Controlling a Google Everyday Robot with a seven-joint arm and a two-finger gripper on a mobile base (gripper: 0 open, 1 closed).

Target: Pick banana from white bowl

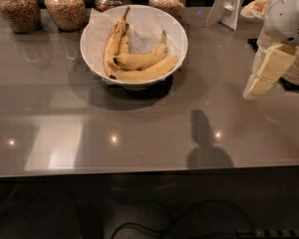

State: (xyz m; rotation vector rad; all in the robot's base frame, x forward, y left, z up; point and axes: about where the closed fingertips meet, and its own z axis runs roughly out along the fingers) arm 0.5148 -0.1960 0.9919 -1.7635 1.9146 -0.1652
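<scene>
No writing, label, brand or number can be read anywhere, neither on the jars [65, 6] nor on the white card stand [228, 4] at the back of the table [139, 128]. The gripper [258, 82] hangs over the table's right side, well apart from the white bowl [139, 82].
</scene>
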